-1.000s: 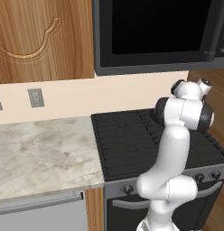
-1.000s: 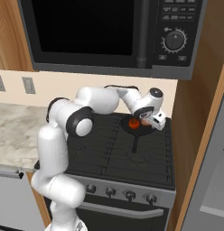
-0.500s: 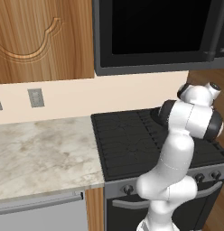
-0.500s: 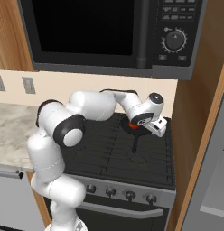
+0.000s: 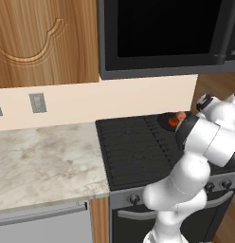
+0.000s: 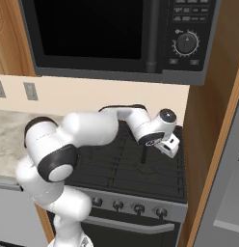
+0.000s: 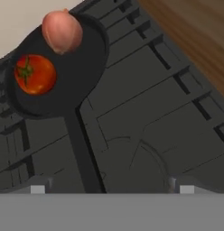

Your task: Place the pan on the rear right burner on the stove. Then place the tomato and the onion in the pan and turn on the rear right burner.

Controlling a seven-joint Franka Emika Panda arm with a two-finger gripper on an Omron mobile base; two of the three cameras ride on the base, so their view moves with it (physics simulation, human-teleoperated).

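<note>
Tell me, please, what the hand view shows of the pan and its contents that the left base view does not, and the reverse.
Hand view alone: the onion and the tomato lying apart in the pan, its straight handle running out over the stove grates.
Left base view alone: the microwave above, the marble counter beside the stove, and the front knobs.
Both: the black grates and the pan at the rear right, with something red-orange in it.

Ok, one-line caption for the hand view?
Tomato and onion sit in the pan on the stove, open gripper above.
</note>
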